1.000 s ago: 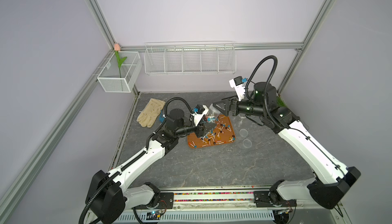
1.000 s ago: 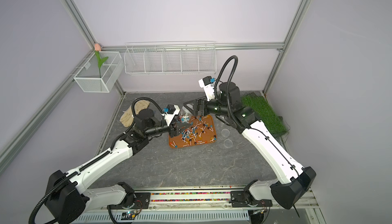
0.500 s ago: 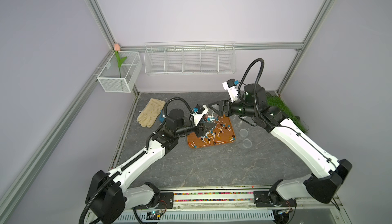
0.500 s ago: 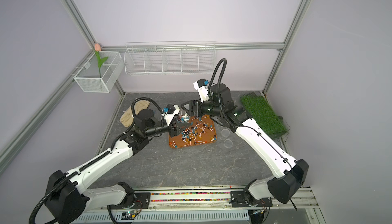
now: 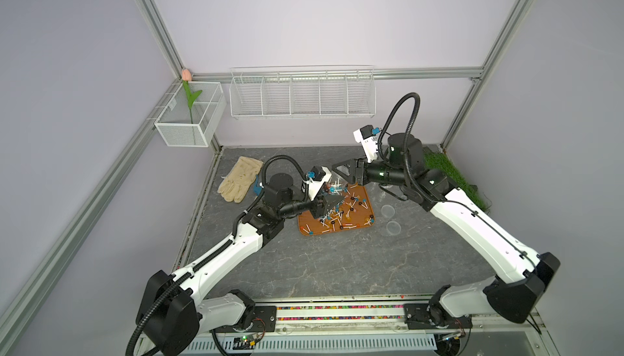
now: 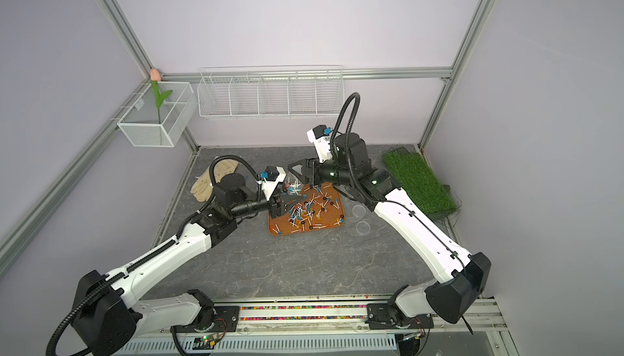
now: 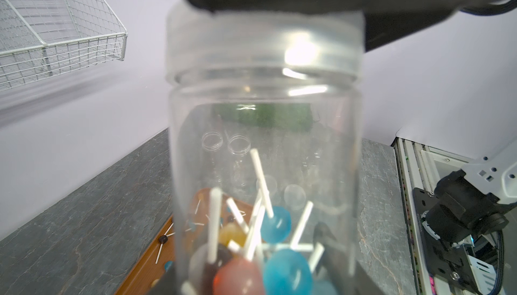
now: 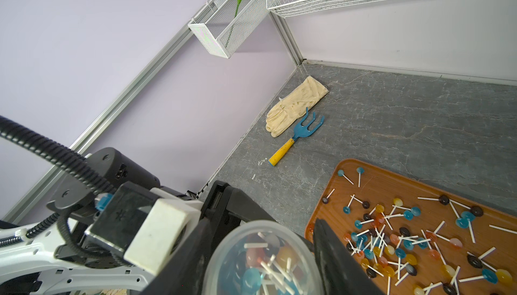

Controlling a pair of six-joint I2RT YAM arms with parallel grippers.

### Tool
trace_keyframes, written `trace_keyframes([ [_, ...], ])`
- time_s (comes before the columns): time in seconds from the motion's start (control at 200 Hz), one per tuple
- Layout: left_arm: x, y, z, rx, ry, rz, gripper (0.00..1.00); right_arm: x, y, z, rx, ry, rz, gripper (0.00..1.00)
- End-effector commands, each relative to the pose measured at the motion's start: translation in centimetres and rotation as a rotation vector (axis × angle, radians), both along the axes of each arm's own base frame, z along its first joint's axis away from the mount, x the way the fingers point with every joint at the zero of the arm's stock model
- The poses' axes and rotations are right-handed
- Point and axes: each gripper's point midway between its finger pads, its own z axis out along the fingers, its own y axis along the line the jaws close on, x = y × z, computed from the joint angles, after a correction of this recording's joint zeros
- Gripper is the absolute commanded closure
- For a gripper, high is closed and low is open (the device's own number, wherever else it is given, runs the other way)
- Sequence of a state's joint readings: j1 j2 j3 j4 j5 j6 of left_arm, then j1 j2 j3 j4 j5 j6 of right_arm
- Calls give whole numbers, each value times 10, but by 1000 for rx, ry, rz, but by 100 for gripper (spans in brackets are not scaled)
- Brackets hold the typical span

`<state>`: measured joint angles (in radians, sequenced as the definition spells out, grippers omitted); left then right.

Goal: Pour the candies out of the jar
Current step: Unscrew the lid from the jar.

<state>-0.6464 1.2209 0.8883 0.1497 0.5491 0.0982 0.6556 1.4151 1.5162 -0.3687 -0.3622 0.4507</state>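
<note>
Nearest, around the middle of the grey surface point(image 5: 337, 270): an orange-brown tray point(image 8: 397, 188) strewn with loose candies point(image 8: 409, 244), blue, dark brown, orange and pink heads on short white sticks, many crossing one another. Just off the tray's right edge, two clear round discs point(image 5: 393, 227) flat on the surface, close together, apart from the tray.

Above the tray's far left corner: a clear jar point(image 7: 263, 128), clamped tight by the left gripper point(image 5: 334, 199). Still carries a small heap of candies, gathered at its bottom end. Flanked at its other, round end by the right gripper point(image 5: 338, 172), one dark finger point(image 8: 330, 257) on each side; cannot tell whether pressing on the jar or only beside it.

Farther back, toward the far left corner of the surface: a cream glove point(image 8: 296, 103) with a blue, yellow-handled hand rake point(image 8: 293, 139) just beside it. Along the far right edge: a green grass mat point(image 6: 418, 182). Up on the back wall: a long white wire basket point(image 5: 302, 101) split into compartments. On the left wall by the corner: a white mesh box point(image 5: 182, 133) holding one artificial tulip point(image 5: 186, 74), upright.

Against a second ago: right gripper nearer the jar, drawn in from the right, jaws narrower. Left gripper, jar and tray where they were.
</note>
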Motion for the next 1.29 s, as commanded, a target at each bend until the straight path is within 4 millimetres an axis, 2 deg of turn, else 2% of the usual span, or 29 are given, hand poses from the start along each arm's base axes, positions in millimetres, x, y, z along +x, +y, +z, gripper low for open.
trace_keyframes([
  [0.0,-5,3,18,-44,-47,-6,52,-1,6,-4,-5,-11,23,49],
  [0.215,-10,2,25,-75,-51,-30,51,-10,13,-6,-32,-73,122,52],
  [0.28,-14,-1,27,-83,-39,-59,51,-15,13,2,-26,-116,185,54],
  [0.435,-26,-4,36,-111,-23,-130,51,-36,13,36,55,-239,386,54],
  [0.56,-36,-7,43,-136,-11,-187,51,-50,9,47,73,-297,522,54],
  [0.71,-42,-8,46,-145,1,-223,51,-65,9,45,75,-327,647,54],
  [1.01,-41,-7,45,-143,-1,-214,51,-61,10,37,47,-313,638,52],
  [1.155,-40,-6,45,-145,-11,-200,51,-58,10,37,40,-307,619,42],
  [1.29,-39,-5,42,-144,-9,-194,51,-58,8,41,36,-312,597,25],
])
